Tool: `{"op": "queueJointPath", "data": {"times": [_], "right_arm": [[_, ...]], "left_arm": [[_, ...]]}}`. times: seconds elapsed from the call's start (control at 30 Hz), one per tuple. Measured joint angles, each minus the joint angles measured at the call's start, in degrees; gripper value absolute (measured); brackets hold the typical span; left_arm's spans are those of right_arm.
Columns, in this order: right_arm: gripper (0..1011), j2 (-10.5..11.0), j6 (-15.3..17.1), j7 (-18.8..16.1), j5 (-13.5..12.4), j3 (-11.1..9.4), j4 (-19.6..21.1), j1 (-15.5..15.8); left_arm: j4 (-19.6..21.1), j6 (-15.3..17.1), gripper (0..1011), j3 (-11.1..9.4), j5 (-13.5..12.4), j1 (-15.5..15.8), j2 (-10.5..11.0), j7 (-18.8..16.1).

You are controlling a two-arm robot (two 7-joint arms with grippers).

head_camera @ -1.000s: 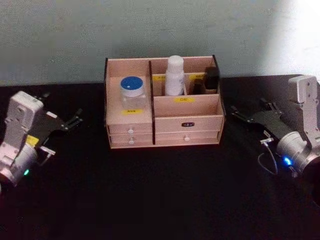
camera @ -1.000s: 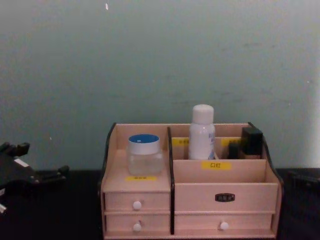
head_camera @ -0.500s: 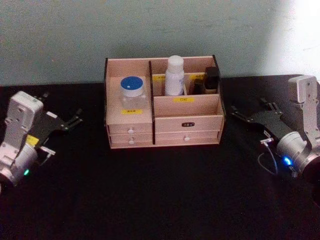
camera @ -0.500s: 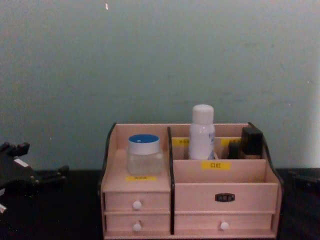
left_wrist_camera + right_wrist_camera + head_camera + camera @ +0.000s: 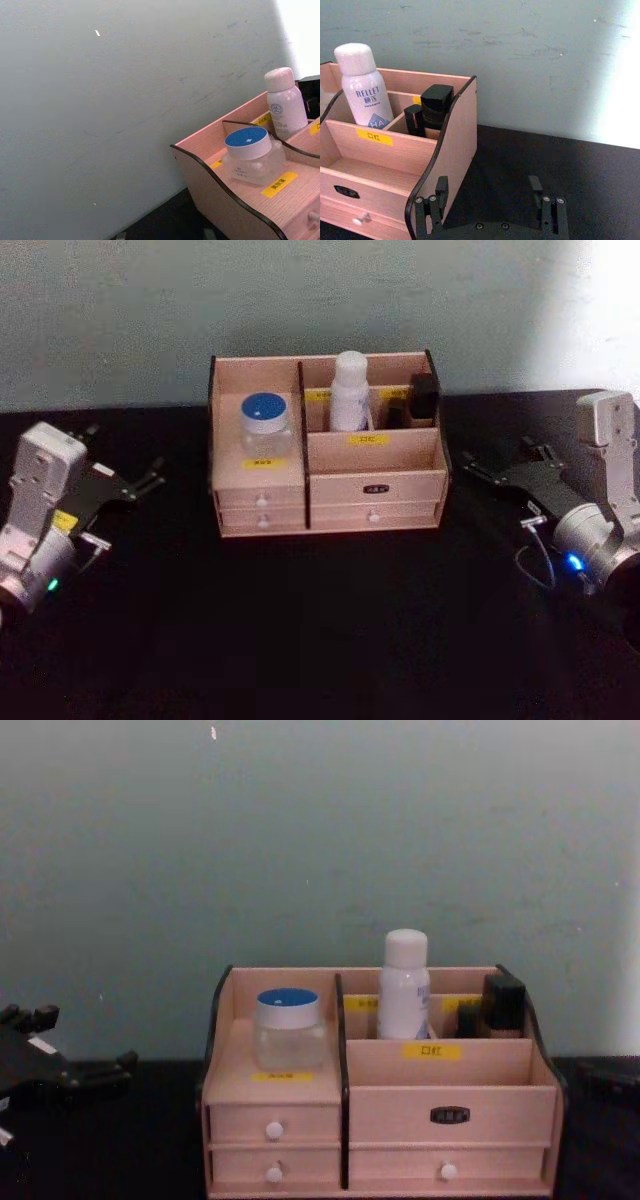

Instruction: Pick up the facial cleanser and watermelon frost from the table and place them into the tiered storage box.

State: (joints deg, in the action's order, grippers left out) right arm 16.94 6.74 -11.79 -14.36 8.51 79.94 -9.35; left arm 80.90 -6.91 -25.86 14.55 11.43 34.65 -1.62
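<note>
Two task items stand upright inside the tiered storage box (image 5: 330, 502), a light wooden organiser with dark edge trim, yellow labels and white-knobbed drawers. The facial cleanser (image 5: 350, 390), a tall white bottle with a rounded cap, sits in a rear compartment right of the dark divider; its body reads "RELLET" above a pale-blue triangle with "HA". The watermelon frost (image 5: 263, 424), a squat clear jar with a white-rimmed blue lid, rests on the shelf left of the divider above a yellow label whose writing is too small to read.

From the box, the left gripper (image 5: 140, 483) lies at nine o'clock, fingers spread and empty. The right gripper (image 5: 490, 200) lies at three o'clock, fingers spread apart, empty, on the black table (image 5: 330, 630).
</note>
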Motion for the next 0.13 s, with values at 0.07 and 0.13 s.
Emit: {"op": "queueJointPath", "data": {"times": [0.07,0.13], "right_arm": [[1002,0.0,0.0,0.0,0.0,0.0,0.0,0.0],[1002,0.0,0.0,0.0,0.0,0.0,0.0,0.0]], "left_arm": [[0.0,0.0,1001,0.0,0.0,0.0,0.0,0.0],[0.0,0.0,1001,0.0,0.0,0.0,0.0,0.0]]}}
